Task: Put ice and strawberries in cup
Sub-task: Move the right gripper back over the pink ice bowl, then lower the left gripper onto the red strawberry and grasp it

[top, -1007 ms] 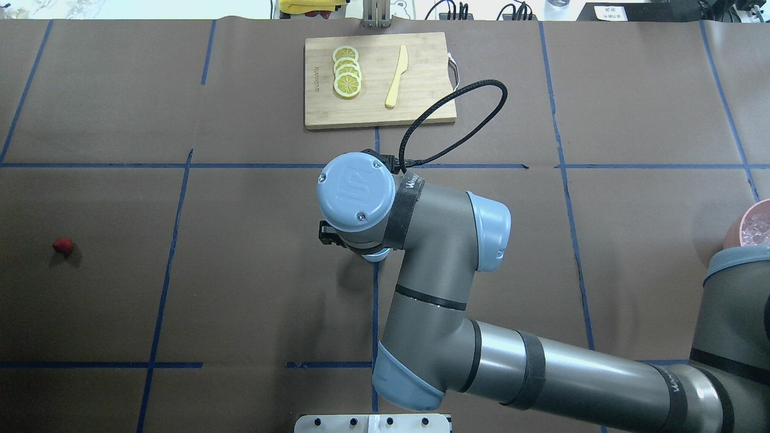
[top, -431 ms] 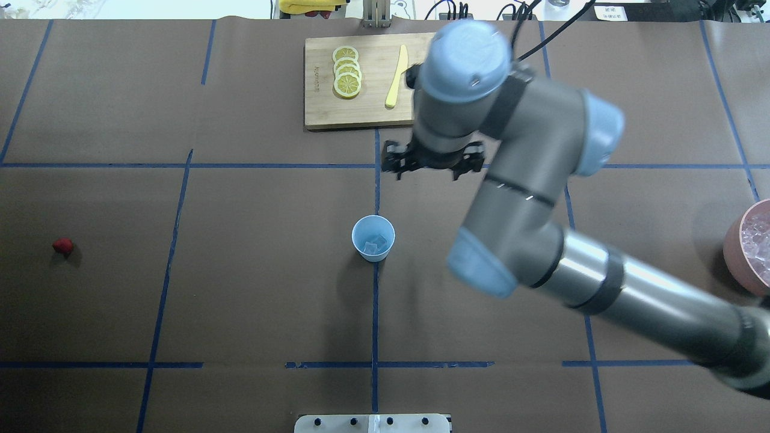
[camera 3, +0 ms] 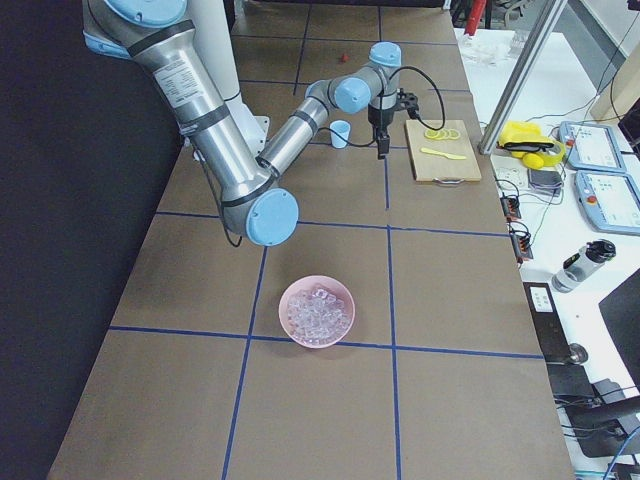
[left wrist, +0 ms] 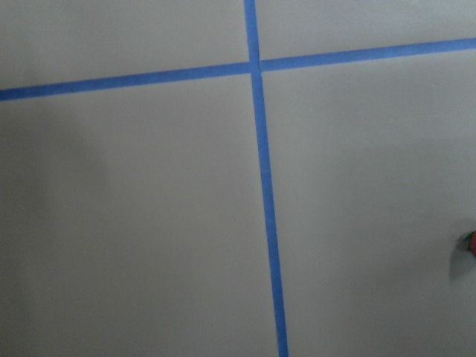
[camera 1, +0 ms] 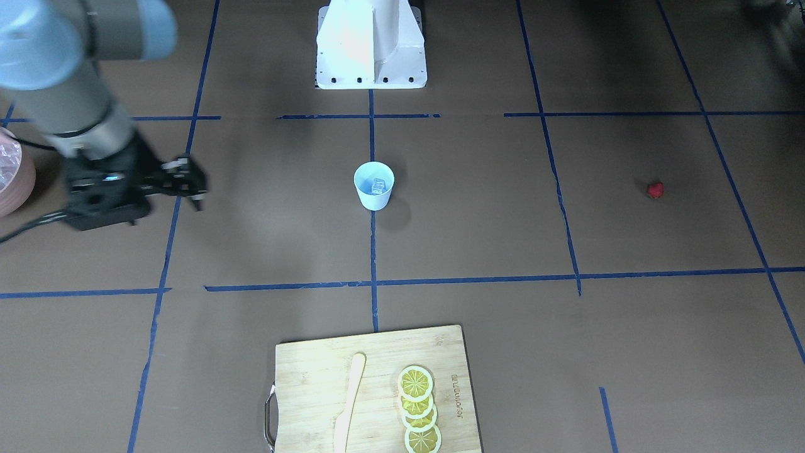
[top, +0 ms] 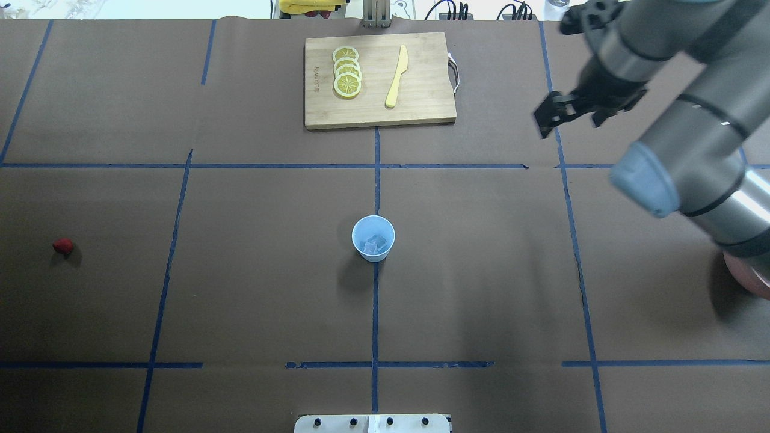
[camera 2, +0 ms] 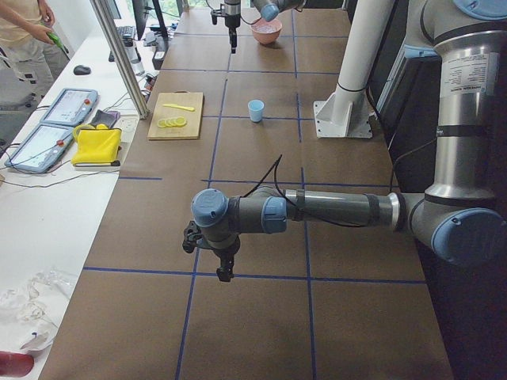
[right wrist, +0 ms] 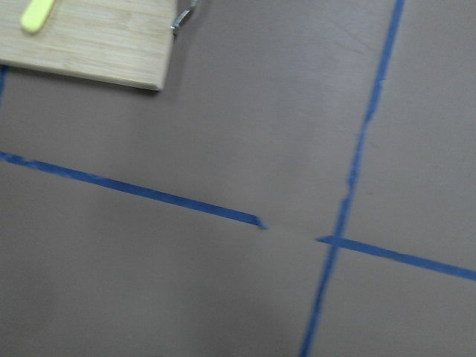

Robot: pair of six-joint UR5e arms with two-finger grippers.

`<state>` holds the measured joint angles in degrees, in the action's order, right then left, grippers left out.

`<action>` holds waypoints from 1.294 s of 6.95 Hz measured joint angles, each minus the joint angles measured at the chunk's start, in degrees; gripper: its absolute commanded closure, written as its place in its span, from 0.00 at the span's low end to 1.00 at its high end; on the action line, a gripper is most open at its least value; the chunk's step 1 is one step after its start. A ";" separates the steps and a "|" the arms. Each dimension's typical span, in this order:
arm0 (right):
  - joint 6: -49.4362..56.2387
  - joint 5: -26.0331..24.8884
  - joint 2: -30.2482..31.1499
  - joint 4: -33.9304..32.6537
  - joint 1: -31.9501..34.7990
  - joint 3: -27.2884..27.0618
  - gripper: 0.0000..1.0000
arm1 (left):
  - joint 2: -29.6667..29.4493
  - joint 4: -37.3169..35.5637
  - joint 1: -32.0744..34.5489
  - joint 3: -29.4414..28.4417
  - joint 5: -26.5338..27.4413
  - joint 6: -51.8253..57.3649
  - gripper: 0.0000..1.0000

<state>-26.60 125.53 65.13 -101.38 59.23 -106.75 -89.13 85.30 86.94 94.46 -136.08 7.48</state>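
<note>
The light blue cup (top: 373, 239) (camera 1: 373, 184) stands upright at the table's centre with ice (top: 374, 245) in its bottom. One red strawberry (top: 62, 245) (camera 1: 655, 190) lies alone far to the robot's left. It also peeks in at the right edge of the left wrist view as strawberry (left wrist: 470, 242). My right gripper (top: 570, 120) hangs open and empty above the far right part of the table, well away from the cup. My left gripper (camera 2: 224, 273) shows only in the exterior left view, low over bare table, and I cannot tell its state.
A wooden cutting board (top: 421, 108) at the far middle carries lemon slices (top: 347, 79) and a yellow knife (top: 397, 76). A pink bowl (camera 3: 344, 330) of ice cubes sits at the robot's right, mostly hidden under the arm in the overhead view. A person stands beyond the table's far side.
The right arm lifted off the spot over the cup and swung away to the far right, uncovering the cup with ice in it. The strawberry has not moved.
</note>
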 measured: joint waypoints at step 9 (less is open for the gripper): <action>49.97 6.55 36.61 0.44 34.72 0.27 0.01 | -1.54 7.52 -0.18 3.61 -0.44 -0.50 0.00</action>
<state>23.37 132.08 101.74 -100.94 93.95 -106.48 -90.67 92.81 86.76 98.08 -136.52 6.97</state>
